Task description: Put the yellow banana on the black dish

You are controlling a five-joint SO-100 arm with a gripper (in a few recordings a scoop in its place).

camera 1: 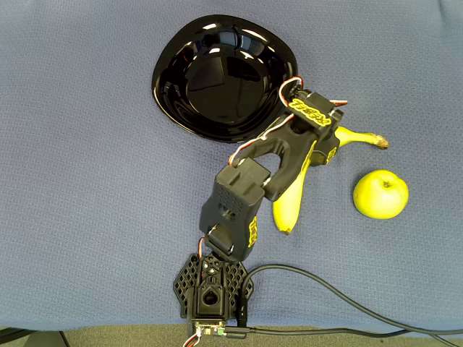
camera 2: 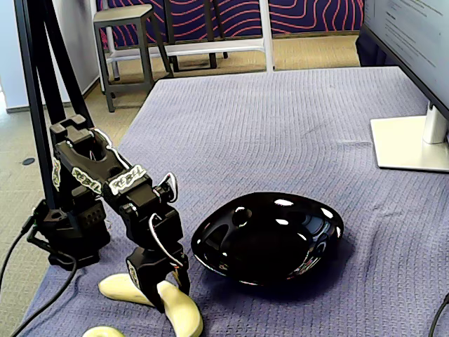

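Note:
The yellow banana (camera 1: pixel 291 204) lies on the blue-grey cloth, right of the arm, with its brown stem tip pointing right toward the table edge. My gripper (camera 1: pixel 327 147) is lowered over the banana's bend near the stem end, with its jaws on either side and closed against it. In the fixed view the gripper (camera 2: pixel 163 291) straddles the banana (camera 2: pixel 184 310), which still rests on the cloth. The glossy black dish (camera 1: pixel 173 87) sits apart from the banana, up and to the left of the gripper, and holds nothing; in the fixed view the black dish (camera 2: pixel 309 263) is just right of the gripper.
A round yellow-green apple (camera 1: pixel 380 194) rests close to the right of the banana. The arm's base (camera 1: pixel 211 289) and its cables sit at the near table edge. A monitor foot (camera 2: pixel 410 144) stands at the far right.

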